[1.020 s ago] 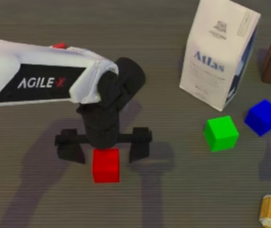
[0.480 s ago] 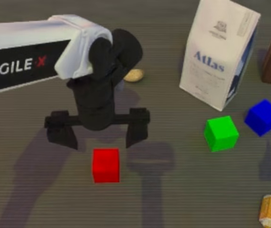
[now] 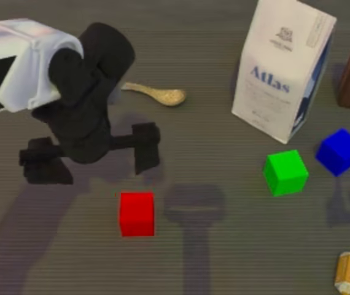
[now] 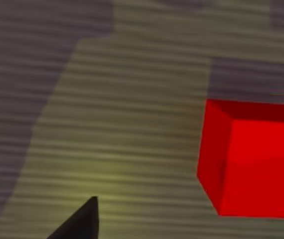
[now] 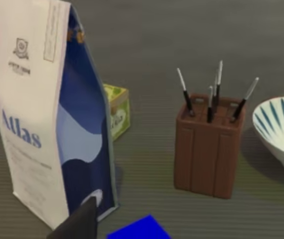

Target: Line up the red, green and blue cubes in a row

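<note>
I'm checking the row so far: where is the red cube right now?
In the top view the red cube sits alone left of centre on the table, just below the open left gripper and well left of the green cube.

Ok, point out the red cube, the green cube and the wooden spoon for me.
red cube [image 3: 137, 213]: top view, centre of its top face.
green cube [image 3: 285, 172]: top view, middle of its top face.
wooden spoon [image 3: 169, 96]: top view, on its bowl.
</note>
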Controlling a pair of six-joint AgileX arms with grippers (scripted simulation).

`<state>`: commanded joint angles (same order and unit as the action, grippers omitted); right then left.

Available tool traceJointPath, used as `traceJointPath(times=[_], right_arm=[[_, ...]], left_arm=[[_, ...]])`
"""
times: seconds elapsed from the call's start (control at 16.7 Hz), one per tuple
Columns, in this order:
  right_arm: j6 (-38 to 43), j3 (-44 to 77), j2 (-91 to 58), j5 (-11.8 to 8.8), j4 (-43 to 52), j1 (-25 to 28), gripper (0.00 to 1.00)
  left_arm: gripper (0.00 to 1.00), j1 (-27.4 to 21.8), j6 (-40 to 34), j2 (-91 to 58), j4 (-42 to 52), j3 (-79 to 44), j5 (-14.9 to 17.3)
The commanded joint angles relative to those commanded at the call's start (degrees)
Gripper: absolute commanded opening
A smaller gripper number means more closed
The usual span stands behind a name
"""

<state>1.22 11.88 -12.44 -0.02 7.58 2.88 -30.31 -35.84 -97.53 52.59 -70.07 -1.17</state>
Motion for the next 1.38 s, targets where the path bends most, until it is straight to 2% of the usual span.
traceJointPath(times=[0.36, 0.78, 1.14, 1.38], right_arm=[[2.4, 24.8, -32.5, -0.1, 17.0, 6.1, 1.0], [5.5, 54.9, -76.3, 0.0, 39.0, 13.4, 1.0], [7.4, 74.5, -100.3, 0.1, 51.8, 18.0, 1.0], [8.0, 80.5, -107.1, 0.1, 55.1, 19.4, 1.0]], left_arm=[[1.0, 12.0, 5.1, 31.2, -15.1, 23.1, -0.5], [1.0, 24.5, 19.2, 70.2, -35.0, 52.2, -0.5], [1.0, 30.2, 31.5, 91.4, -48.3, 66.6, 0.7], [1.0, 31.4, 35.6, 97.3, -52.4, 69.9, 1.1]])
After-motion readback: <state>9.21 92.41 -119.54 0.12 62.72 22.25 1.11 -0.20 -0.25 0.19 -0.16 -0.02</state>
